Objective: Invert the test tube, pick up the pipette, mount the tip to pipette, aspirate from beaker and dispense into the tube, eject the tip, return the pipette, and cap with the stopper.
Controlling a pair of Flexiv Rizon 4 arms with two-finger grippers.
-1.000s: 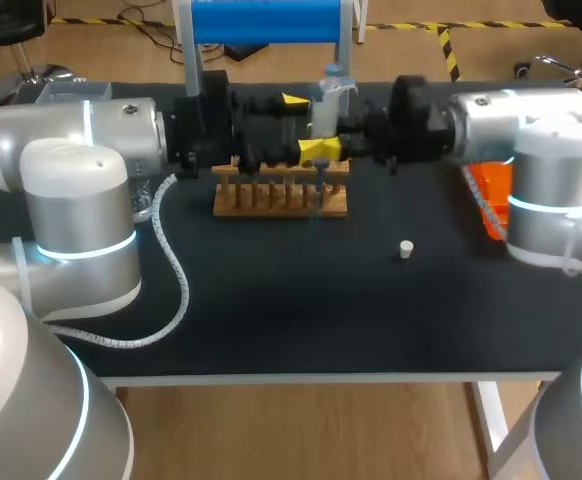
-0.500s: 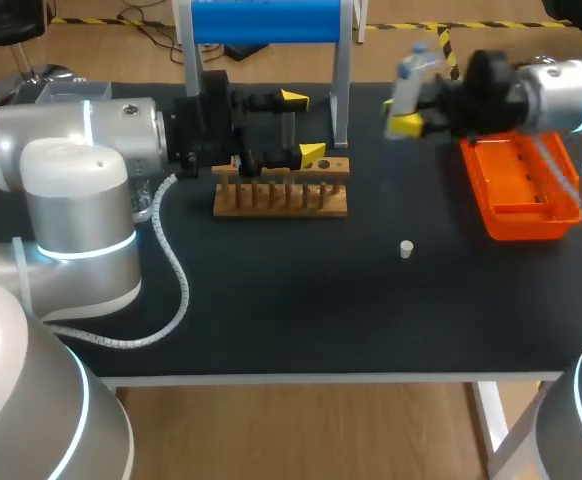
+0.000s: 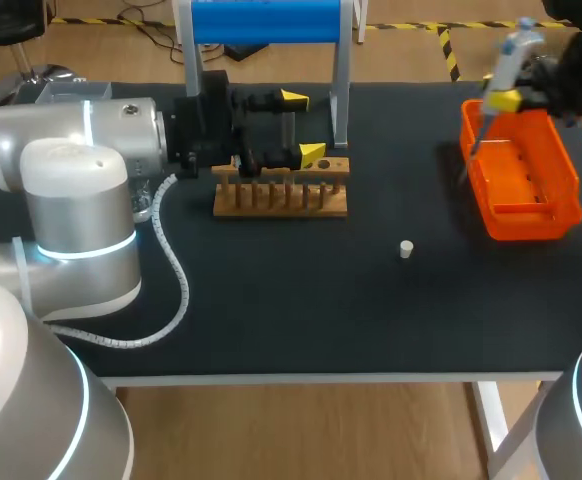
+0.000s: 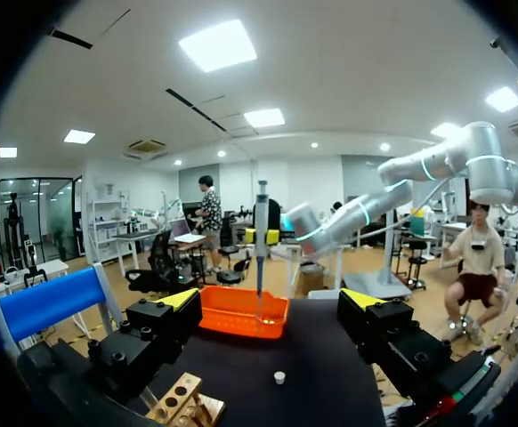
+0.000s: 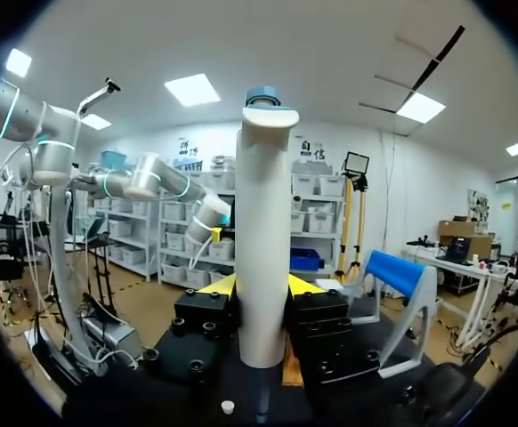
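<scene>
Over the orange tray (image 3: 524,222), right gripper (image 3: 504,100) clasps pipette (image 3: 507,55); left gripper (image 3: 303,125) released above rack (image 3: 281,197).

A wooden rack (image 3: 281,198) and orange tray (image 3: 531,223) sit apart on the black table (image 3: 271,300).

Rack (image 3: 281,196) at centre rear, stopper (image 3: 406,249) right of it, bin (image 3: 563,180) far right, pipette (image 3: 508,55) above bin's rear corner.
</scene>
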